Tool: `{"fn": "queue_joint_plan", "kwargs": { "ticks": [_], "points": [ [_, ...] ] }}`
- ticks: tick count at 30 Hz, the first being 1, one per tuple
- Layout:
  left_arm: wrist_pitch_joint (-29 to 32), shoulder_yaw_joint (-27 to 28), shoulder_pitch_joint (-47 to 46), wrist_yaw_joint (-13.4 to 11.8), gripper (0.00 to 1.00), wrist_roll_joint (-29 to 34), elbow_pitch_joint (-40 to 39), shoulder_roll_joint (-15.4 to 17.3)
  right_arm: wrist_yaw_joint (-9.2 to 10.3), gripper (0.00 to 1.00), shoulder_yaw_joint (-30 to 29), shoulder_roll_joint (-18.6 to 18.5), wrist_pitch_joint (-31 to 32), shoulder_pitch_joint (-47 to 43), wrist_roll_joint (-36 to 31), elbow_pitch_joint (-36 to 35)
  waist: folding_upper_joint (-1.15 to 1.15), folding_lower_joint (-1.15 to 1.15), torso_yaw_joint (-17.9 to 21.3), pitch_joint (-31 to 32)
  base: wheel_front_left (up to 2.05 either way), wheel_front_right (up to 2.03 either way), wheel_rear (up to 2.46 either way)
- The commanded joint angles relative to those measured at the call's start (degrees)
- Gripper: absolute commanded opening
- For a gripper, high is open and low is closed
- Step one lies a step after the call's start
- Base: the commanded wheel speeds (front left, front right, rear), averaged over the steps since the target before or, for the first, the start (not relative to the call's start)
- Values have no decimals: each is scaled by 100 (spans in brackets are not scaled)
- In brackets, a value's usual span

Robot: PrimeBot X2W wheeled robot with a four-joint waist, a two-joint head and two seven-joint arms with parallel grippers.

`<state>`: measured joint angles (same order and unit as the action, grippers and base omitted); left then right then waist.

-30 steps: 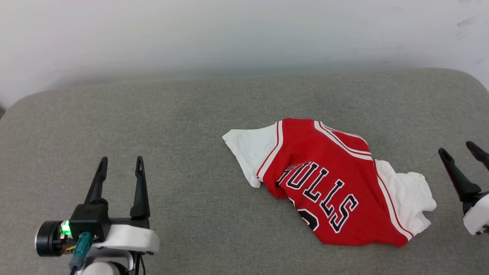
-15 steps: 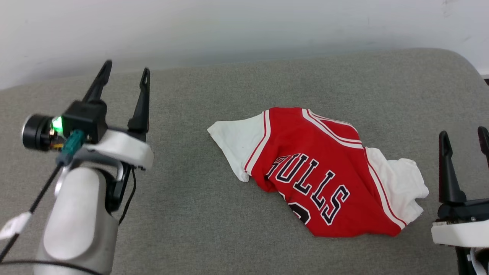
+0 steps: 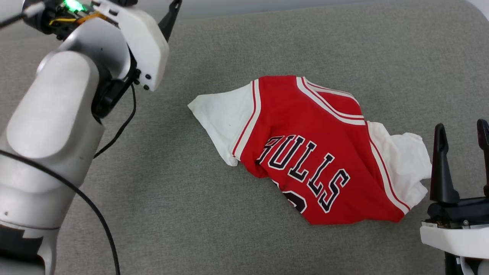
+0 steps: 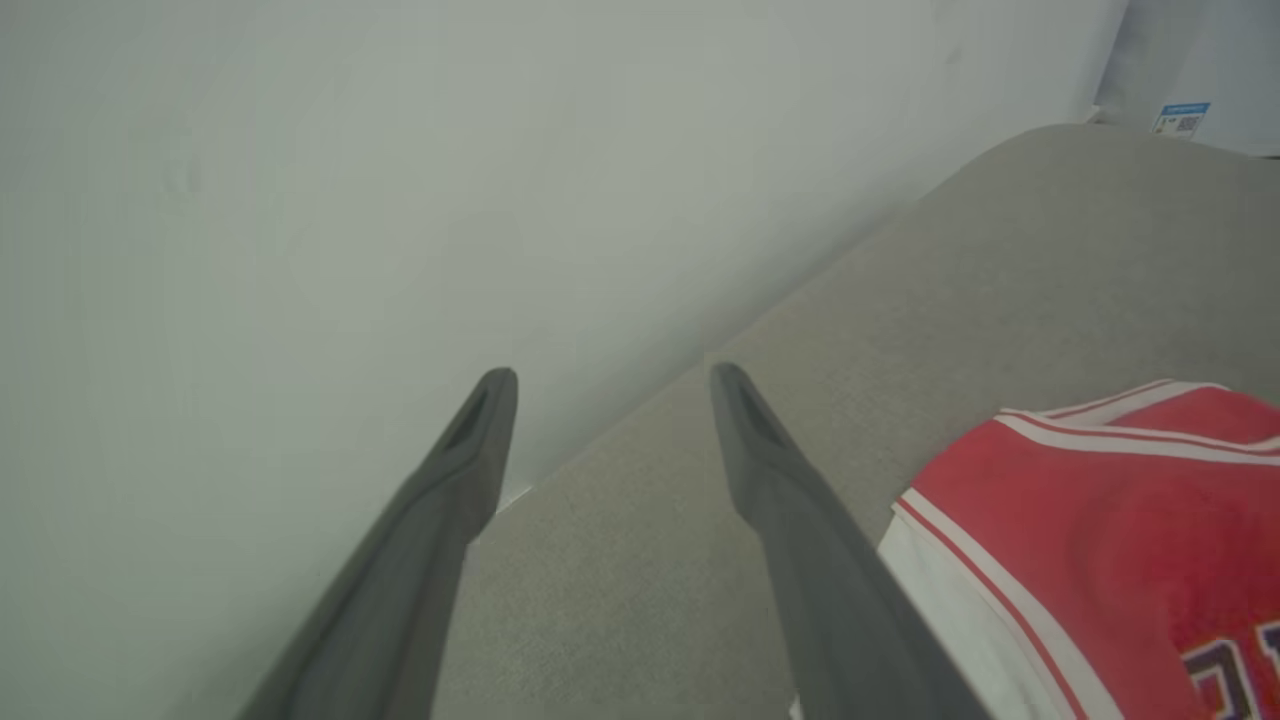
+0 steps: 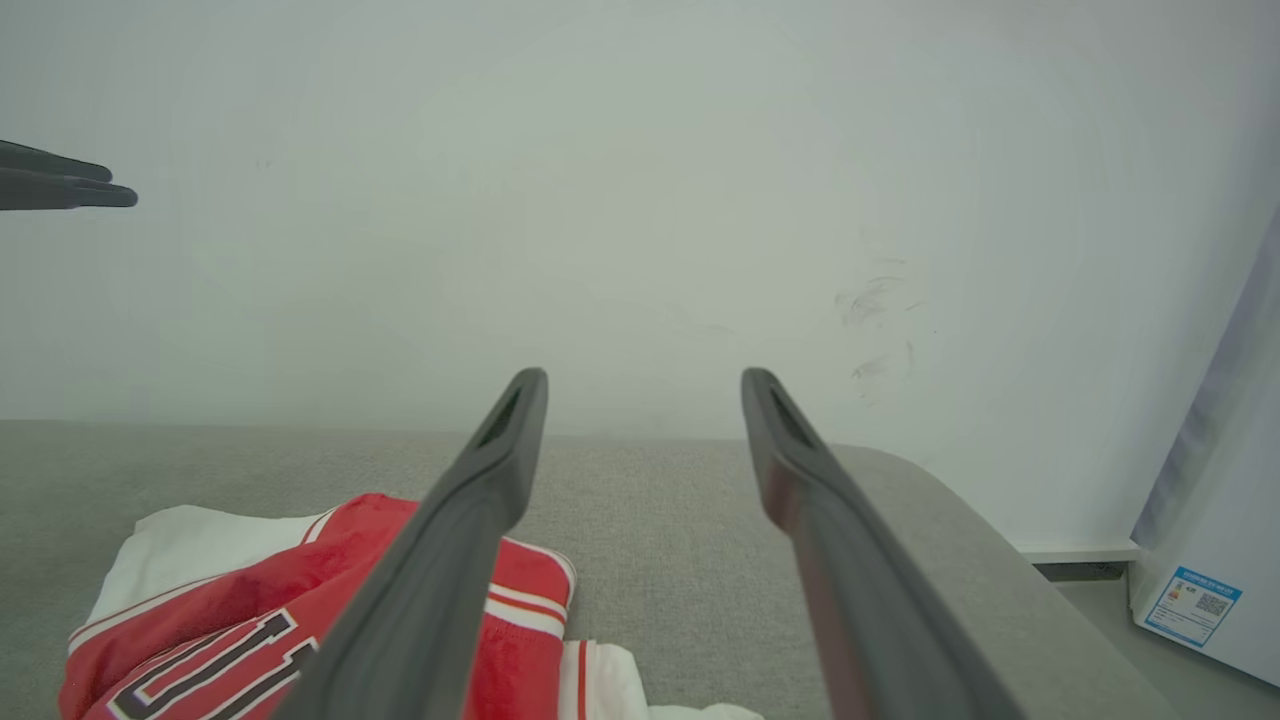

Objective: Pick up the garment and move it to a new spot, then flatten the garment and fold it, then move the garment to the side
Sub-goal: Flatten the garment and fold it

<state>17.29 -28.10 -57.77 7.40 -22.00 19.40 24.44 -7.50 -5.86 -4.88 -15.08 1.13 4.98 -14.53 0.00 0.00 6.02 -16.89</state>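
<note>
Two tools: the left tool (image 4: 612,373) and the right tool (image 3: 461,126) each stand with fingers spread wide and nothing between them.
Garment (image 3: 305,152): a red jersey with white sleeves, lying crumpled on the grey surface (image 3: 191,214); its lower part is folded under, so the full outline is hidden.
Lettering (image 3: 301,168): black with white outline, running diagonally; the first letter is creased into a fold.
Number (image 3: 296,202): mostly tucked under the fold and unreadable.
Left tool: raised on the robot's left of the garment and well apart from it. The top edge of the head view cuts it off, leaving one dark finger (image 3: 172,15) and a green light (image 3: 72,4). The left wrist view shows both fingers with their bases out of frame.
Right tool: raised well above the surface, beyond the garment's bunched sleeve (image 3: 405,160) on the robot's right. The frame edge clips its outer finger, and the inner finger does not touch the sleeve.
Left forearm (image 3: 49,114): pale casing covering much of the surface to the robot's left of the garment.
Cable (image 3: 95,214): black, looping past the forearm and cut off at the bottom edge.
Wall (image 5: 600,200): pale, behind the garment, with faint scuffs.
Sticker (image 5: 1195,605): on a white panel beyond the surface's corner, print too small to read.
</note>
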Motion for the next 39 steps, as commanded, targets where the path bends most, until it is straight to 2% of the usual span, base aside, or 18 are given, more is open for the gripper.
{"fn": "queue_joint_plan", "kwargs": {
  "ticks": [1, 5, 10, 20, 27, 28, 29, 30, 31, 39],
  "points": [
    [417, -323, -266, -2, 100, -371, 89, 98, 2, 100, 36, 53, -12, 108, -37, -43, 0, 0, 113, -183, 0, 0, 0],
    [1492, -1114, -779, -2, 100, -1246, 225, 314, 2, 100, 110, 80, -12, 238, -105, -97, 0, 0, 204, -399, 0, 0, 0],
    [2615, -1961, -1283, -1, 100, -2002, 376, 556, 2, 100, 276, 71, -12, 381, -219, -172, 0, 0, 309, -706, 0, 0, 0],
    [3814, -2902, -1739, -1, 100, -2929, 763, 580, 2, 100, 449, 135, -12, 578, -287, -139, 0, 0, 461, -1135, 0, 0, 0],
    [4398, -4062, -1565, 2, 100, -3110, 849, 707, 2, 100, 549, 161, -13, 734, -307, -76, 0, 0, 575, -1265, 0, 0, 0],
    [4397, -4181, -1536, 6, 84, -3160, 818, 710, 2, 100, 552, 167, -12, 734, -315, -66, 0, 0, 574, -1261, 0, 0, 0],
    [4342, -4243, -1520, 7, 35, -3235, 792, 709, 2, 100, 545, 170, -13, 727, -326, -59, 0, 0, 563, -1248, 0, 0, 0],
    [4266, -4273, -1525, 11, 13, -3292, 790, 699, 2, 100, 536, 172, -13, 708, -333, -47, 0, 0, 543, -1224, 0, 0, 0],
    [4189, -4298, -1549, 12, 0, -3333, 786, 697, 2, 100, 521, 175, -13, 678, -338, -32, 0, 0, 518, -1189, 0, 0, 0],
    [3373, -4367, -1849, 0, 0, -3520, 685, 1077, 2, 100, 408, 138, -13, 441, -421, 81, 0, 0, 126, -606, 0, 0, 0]
  ]
}}
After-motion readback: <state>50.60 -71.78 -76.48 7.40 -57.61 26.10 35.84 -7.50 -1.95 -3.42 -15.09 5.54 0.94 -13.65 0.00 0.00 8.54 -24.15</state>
